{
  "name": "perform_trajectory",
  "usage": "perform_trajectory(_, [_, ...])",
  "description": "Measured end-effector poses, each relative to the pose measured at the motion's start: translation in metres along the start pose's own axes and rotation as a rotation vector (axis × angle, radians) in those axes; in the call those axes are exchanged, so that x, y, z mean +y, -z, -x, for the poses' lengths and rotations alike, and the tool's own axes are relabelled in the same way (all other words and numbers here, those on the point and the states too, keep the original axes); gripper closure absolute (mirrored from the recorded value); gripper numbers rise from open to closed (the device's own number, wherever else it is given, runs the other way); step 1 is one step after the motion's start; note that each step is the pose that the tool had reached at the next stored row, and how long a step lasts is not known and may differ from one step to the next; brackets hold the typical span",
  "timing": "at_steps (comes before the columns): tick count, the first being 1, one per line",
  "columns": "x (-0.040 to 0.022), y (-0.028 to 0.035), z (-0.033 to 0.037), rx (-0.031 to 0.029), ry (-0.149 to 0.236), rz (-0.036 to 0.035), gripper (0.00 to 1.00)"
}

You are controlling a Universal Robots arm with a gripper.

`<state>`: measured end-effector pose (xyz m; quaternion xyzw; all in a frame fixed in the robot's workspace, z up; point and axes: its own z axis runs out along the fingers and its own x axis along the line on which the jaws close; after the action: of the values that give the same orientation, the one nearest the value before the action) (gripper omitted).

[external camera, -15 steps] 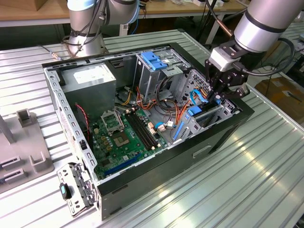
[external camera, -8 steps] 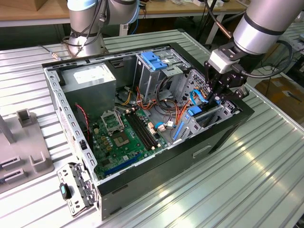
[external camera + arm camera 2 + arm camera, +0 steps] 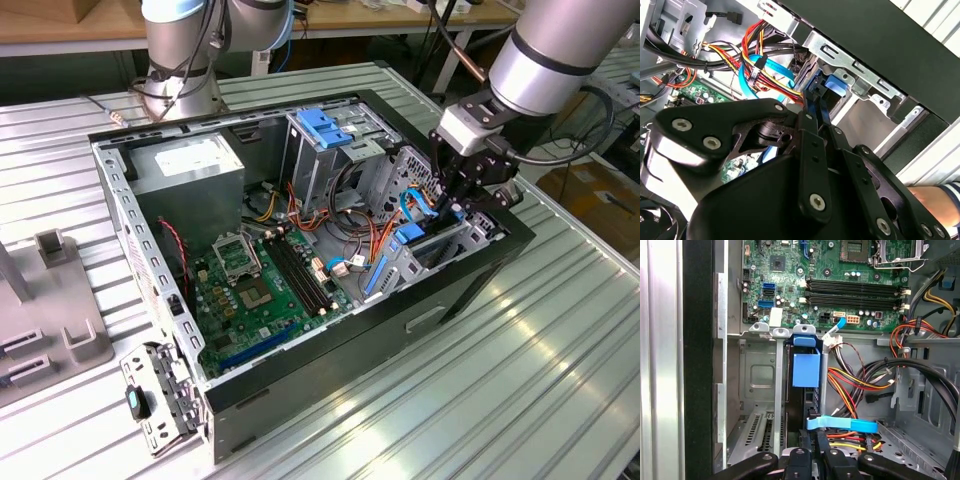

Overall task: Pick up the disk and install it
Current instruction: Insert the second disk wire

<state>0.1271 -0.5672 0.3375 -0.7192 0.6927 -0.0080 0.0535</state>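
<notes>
disk [image 3: 805, 371] on edge in drive bay slot [image 3: 781, 390] at case [image 3: 470, 290] front, blue rail frame showing; rigid, fairly heavy, shock-sensitive, best held by frame ends; gripper [image 3: 821, 440] fingers [image 3: 812, 125] nearly shut at top of disk, beside its blue end tab, above drive bay

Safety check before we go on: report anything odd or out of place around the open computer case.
A person's forearm with a striped sleeve lies just outside the black metal computer case, close to the black gripper at the drive bay. Nothing looks spilled or damaged; the blue-framed disk stands upright in its slot.
</notes>
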Motion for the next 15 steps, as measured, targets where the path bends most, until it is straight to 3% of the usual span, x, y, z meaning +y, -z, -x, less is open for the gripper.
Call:
perform_trajectory(2, [0.0000,-0.0010,0.0000,-0.0019,0.000,-0.0002,0.83])
perform_trajectory(3, [0.0000,-0.0008,0.0000,-0.0015,0.000,-0.0001,0.83])
perform_trajectory(4, [0.0000,0.0000,0.0000,0.0000,0.000,0.0000,0.76])
perform_trajectory(6, [0.0000,0.0000,0.0000,-0.0001,0.000,0.0000,0.76])
perform_trajectory(13, [-0.0020,0.0222,0.0022,0.0016,0.000,0.0001,0.76])
perform_trajectory(15, [-0.0023,0.0252,0.0025,0.0031,0.000,0.0002,0.76])
